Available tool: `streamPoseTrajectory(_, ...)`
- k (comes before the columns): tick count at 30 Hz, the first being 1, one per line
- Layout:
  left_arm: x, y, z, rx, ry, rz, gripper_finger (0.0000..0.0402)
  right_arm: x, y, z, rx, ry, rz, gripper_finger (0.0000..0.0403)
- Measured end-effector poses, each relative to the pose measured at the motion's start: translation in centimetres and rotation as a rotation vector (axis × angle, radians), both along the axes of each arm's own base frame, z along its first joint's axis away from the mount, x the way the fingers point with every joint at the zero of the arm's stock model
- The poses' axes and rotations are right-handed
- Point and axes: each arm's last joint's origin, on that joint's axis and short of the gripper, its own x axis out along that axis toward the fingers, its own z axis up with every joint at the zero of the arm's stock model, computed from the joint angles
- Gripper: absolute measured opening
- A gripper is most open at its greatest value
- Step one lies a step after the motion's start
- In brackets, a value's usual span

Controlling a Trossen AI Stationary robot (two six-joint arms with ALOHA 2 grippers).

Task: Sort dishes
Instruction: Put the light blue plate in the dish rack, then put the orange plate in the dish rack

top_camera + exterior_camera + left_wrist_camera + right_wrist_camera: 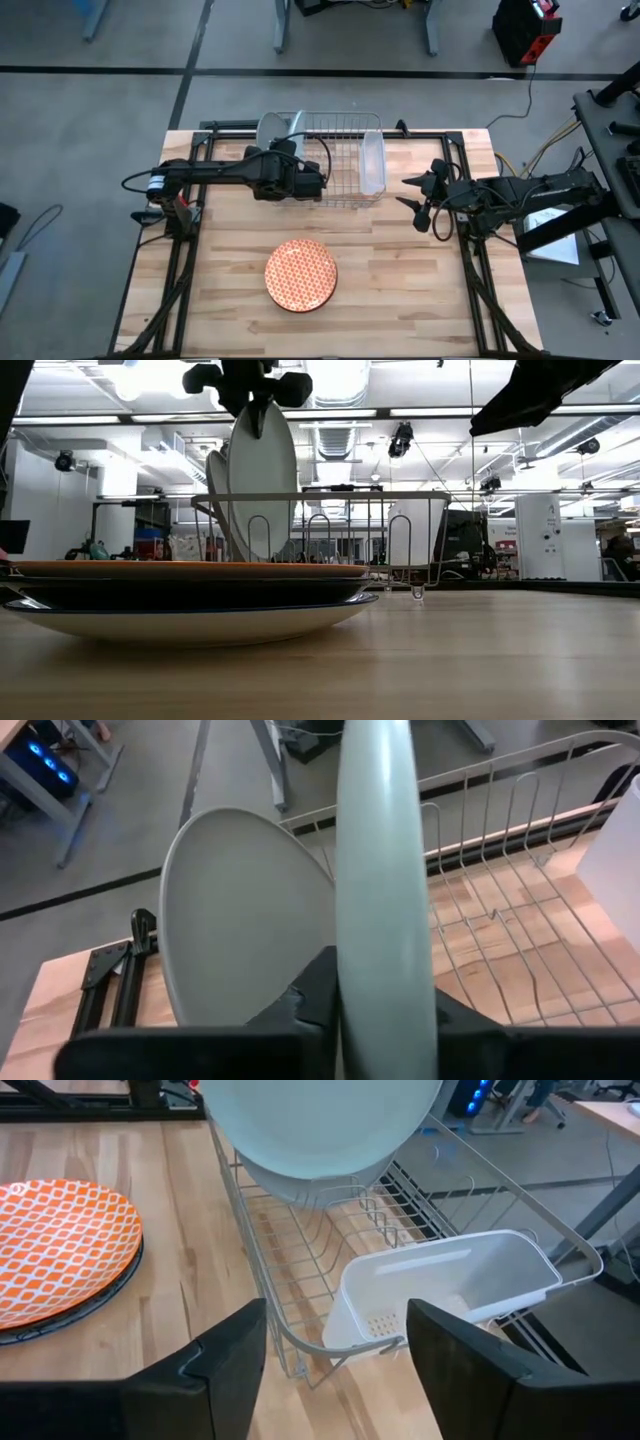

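My left gripper (385, 1020) sits over the left end of the white wire dish rack (345, 150), fingers pinched on the rim of a large pale blue round plate (378, 870) standing on edge in the rack. A large grey round plate (245, 915) stands just beside it, leaning, in the same rack. My right gripper (335, 1350) hangs near the rack's right end, fingers spread wide, holding nothing, facing the clear plastic tub (450, 1285). The orange-and-white patterned plate (301, 274) tops a stack on the wooden table (400, 290).
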Motion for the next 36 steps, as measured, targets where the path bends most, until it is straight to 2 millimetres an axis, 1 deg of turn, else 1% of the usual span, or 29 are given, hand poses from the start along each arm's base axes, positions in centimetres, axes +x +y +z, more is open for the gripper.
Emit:
streamPoseTrajectory(10, 0.0, 0.0, 0.0, -0.003, -0.001, -0.001, 0.0079, 0.0, 0.0, 0.0, -0.001, 0.004, 0.000, 0.0226)
streamPoseTrajectory(18, 0.0, 0.0, 0.3, -0.011, 0.015, -0.018, 0.0130, 0.0, 0.0, 0.0, -0.001, 0.003, 0.000, 0.0236)
streamPoseTrajectory(24, 0.0, 0.0, 1.5, -0.007, 0.015, -0.050, 0.0162, 0.0, 0.0, 0.0, -0.001, 0.003, 0.000, 0.0232)
streamPoseTrajectory(29, 0.0, -0.1, 3.1, 0.002, 0.035, -0.113, 0.0174, 0.0, 0.0, 0.0, -0.001, 0.004, 0.000, 0.0238)
streamPoseTrajectory(32, 0.0, -0.8, 4.1, -0.027, 0.087, -0.214, 0.0173, -0.1, 0.0, -0.1, -0.005, 0.013, 0.004, 0.0236)
streamPoseTrajectory(36, 0.1, -3.4, 4.4, -0.119, 0.152, -0.391, 0.0170, -0.1, 0.2, -0.2, 0.025, 0.033, 0.059, 0.0231)
